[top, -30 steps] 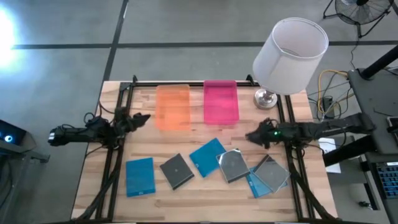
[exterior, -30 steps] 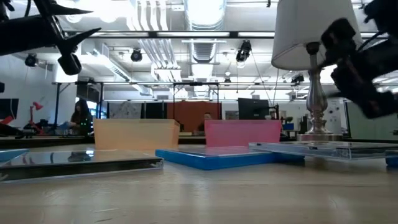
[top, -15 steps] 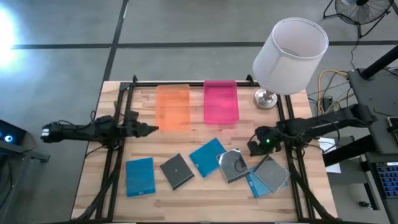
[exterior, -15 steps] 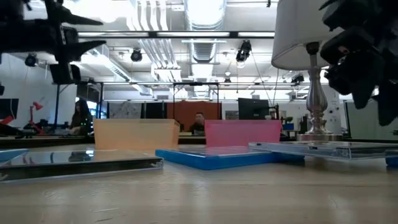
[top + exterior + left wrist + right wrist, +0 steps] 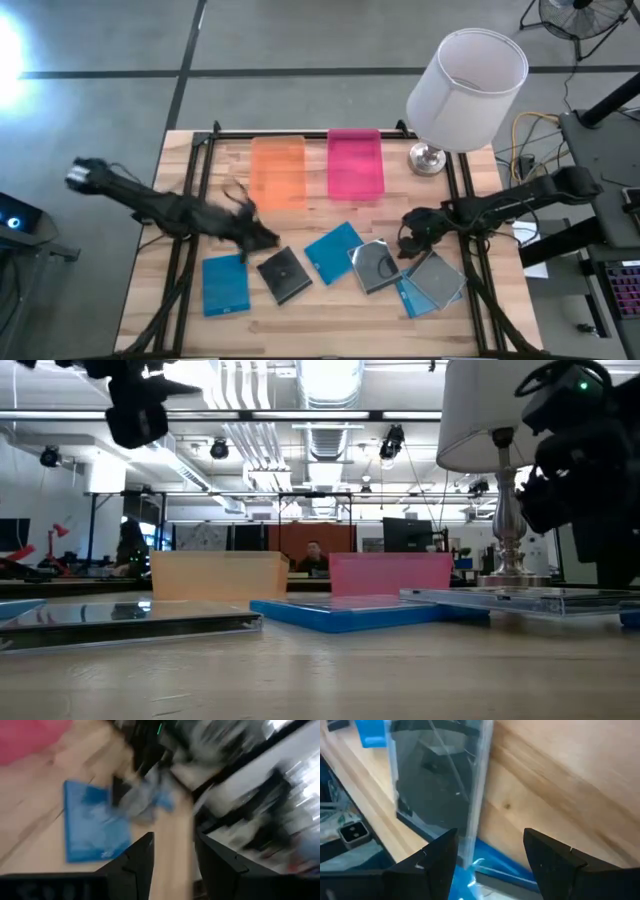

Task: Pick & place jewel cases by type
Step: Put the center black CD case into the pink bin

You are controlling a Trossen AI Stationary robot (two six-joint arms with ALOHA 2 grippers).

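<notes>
High view: six jewel cases lie along the near half of the wooden worktop [image 5: 300,320]. From left: a bright blue case [image 5: 225,284], flat and alone; a dark grey case [image 5: 284,274] turned cornerwise; a second blue case [image 5: 334,252] tilted; a clear case touching that blue one's right edge; then a grey/clear case [image 5: 438,278] lying on top of another blue case [image 5: 408,296], only its edge showing. Orange tray [image 5: 277,172] and pink tray [image 5: 355,164] sit side by side at the far edge, well apart from the cases; lamp [image 5: 465,78] at far right corner. Left gripper [image 5: 262,236] hangs just above-left of the dark grey case, motion-blurred, not touching it as far as visible. Right gripper [image 5: 409,235] sits betw. the clear case and the stacked pair, near both. Low view: cases read as thin flat slabs, blue one [image 5: 350,614] centre, clear one [image 5: 520,598] at right raised on another; left arm up off the worktop, right gripper down close to it, a person [image 5: 314,552] in the room behind the trays. Left wrist view: blurred; fingers [image 5: 140,865] apart, nothing betw. them, blue case [image 5: 92,822] ahead. Right wrist view: fingers [image 5: 437,857] spread wide, empty, w/ the grey/clear case [image 5: 437,780] right in front, blue edge beneath it.
</notes>
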